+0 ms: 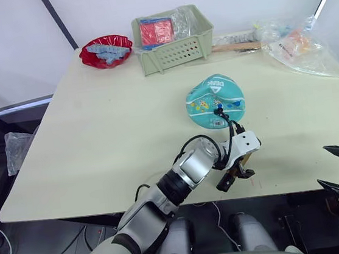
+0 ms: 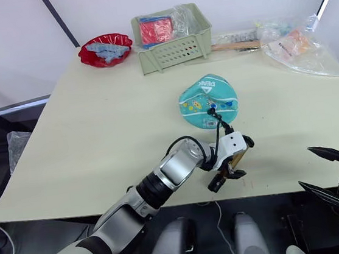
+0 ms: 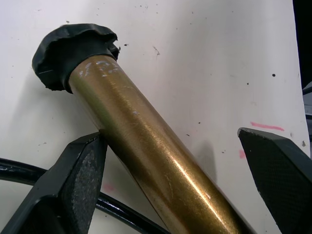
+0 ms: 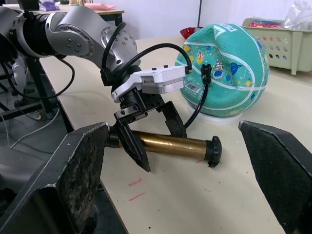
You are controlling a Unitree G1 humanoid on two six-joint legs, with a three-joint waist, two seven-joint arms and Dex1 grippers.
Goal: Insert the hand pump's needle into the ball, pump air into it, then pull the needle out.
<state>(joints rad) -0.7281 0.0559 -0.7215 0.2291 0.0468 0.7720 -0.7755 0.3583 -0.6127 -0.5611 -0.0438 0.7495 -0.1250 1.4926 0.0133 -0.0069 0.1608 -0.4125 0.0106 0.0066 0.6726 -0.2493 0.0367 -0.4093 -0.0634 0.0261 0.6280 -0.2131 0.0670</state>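
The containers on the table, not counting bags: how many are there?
2. A red bowl sits at the table's far left corner, holding something light blue. A pale green slotted basket stands just to its right along the far edge, holding a red packet. Others may lie outside the picture.

Head stereo looks down over table (image 1: 97, 141); wrist views sit close, both showing hand pump (image 4: 168, 145).

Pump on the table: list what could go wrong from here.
1. The left pincer straddles the pump with fingers open; closing off-centre could roll the cylinder away.
2. The hose runs to the ball; lifting the pump may tug the fitting or shift the sagging ball.
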